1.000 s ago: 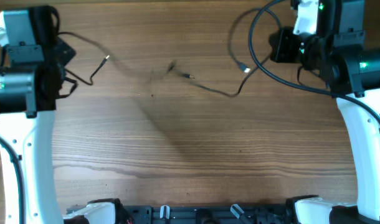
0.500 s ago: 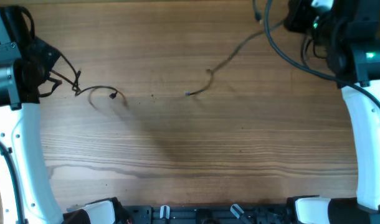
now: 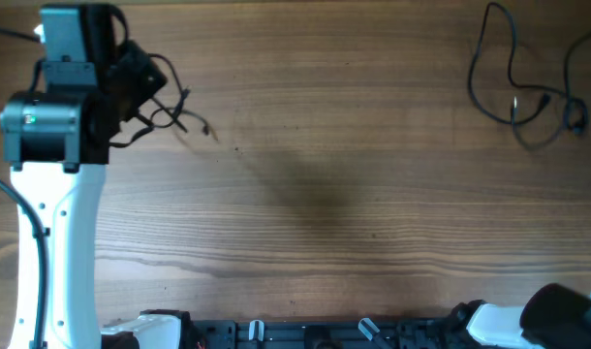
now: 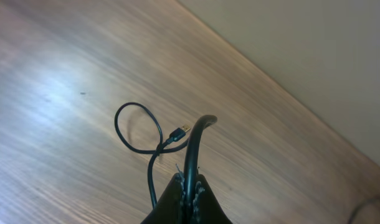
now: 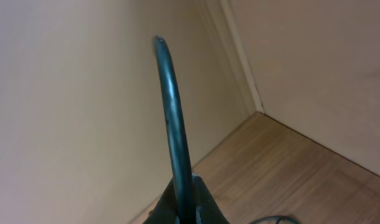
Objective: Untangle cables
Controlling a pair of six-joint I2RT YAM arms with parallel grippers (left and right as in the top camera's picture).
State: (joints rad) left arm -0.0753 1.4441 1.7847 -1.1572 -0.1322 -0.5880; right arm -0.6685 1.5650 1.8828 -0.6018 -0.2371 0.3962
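Left gripper (image 4: 190,194) clenched on a thin black USB cable (image 4: 116,126); loop and plug (image 4: 180,132) hang above the wood table (image 3: 325,213). Right gripper (image 5: 184,200), facing the wall, apparently pinches a dark cord (image 5: 171,112). Second cable (image 3: 473,78) rests at the far right corner.

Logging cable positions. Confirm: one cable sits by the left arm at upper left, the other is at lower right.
Wrong on one point: the overhead view shows the other cable at upper right of the table, not lower right. The first cable does sit by the left arm, upper left.
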